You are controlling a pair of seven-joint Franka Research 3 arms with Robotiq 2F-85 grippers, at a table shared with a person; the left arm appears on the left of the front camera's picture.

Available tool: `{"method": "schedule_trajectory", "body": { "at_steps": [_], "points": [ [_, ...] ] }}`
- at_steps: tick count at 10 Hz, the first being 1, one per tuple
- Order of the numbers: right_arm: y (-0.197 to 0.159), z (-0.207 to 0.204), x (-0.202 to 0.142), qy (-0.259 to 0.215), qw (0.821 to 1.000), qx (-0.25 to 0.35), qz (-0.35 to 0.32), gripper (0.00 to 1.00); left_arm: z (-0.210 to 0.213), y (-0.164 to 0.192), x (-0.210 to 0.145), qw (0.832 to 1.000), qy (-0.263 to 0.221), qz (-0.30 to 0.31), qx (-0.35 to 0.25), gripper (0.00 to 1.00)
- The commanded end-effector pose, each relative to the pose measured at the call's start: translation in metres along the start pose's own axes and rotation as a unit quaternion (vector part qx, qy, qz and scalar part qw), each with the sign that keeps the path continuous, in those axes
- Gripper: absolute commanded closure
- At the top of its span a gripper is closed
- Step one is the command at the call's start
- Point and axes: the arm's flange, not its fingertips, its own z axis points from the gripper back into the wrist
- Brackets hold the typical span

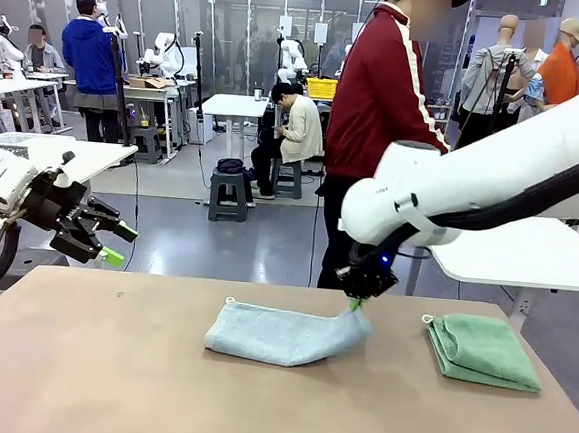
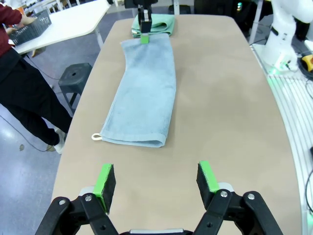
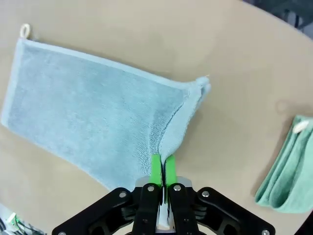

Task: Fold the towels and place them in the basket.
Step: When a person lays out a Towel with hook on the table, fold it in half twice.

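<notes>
Right gripper point(image 3: 161, 169), pinched shut on the light blue towel's point(image 1: 280, 333) edge mid-table, should carry that end straight across to the looped end, while the left gripper point(image 1: 115, 243) hangs open, empty.

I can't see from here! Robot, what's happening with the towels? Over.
Right gripper shut on blue towel, lifting its edge. Left gripper open, holding nothing. Green towel folded on table. Nothing blocking.

A tan table point(image 1: 107, 363) carries a light blue towel point(image 1: 280, 334) and a folded green towel point(image 1: 485, 350), well apart.
</notes>
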Motion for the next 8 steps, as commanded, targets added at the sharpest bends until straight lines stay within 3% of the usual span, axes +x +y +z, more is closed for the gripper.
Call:
{"method": "schedule_trajectory", "body": {
  "at_steps": [1, 4, 8],
  "points": [
    [0.043, -0.004, 0.048, 0.02, 1.0, -0.018, 0.009, 1.0, 0.0, 0.0, 0.0, 1.0, -0.002, 0.001, 0.003, 0.15],
    [0.126, -0.016, 0.089, 0.044, 0.999, -0.007, -0.013, 1.0, 0.0, 0.0, 0.0, 1.0, -0.002, 0.001, 0.003, 0.15],
    [0.218, -0.031, 0.101, 0.061, 0.998, -0.006, -0.015, 1.0, 0.0, 0.0, 0.0, 1.0, -0.002, 0.001, 0.003, 0.15]
  ]
}}
